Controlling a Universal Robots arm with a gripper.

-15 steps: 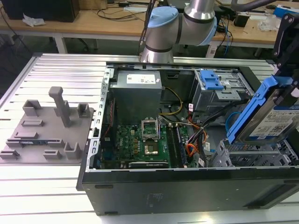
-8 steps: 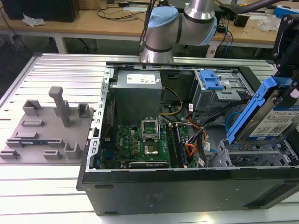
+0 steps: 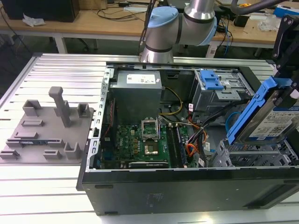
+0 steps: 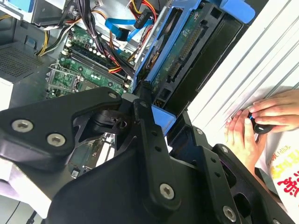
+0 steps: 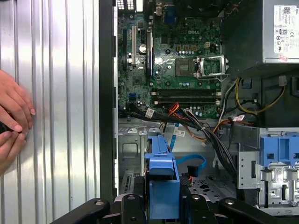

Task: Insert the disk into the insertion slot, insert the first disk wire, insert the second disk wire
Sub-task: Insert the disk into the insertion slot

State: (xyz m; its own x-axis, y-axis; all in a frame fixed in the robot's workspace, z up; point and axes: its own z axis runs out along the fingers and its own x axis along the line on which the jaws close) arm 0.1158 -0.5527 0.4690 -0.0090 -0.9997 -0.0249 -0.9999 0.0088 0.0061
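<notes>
Pincer (image 4: pixel 161 109) clamps the disk (image 3: pixel 275 116) tilted above the insertion slot (image 3: pixel 247 156), second disk wire (image 5: pixel 202 161) nearby.

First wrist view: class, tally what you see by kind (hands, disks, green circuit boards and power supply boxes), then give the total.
Hands: 2
Disk: 1
Green circuit board: 1
Power supply box: 1
Total: 5
</notes>
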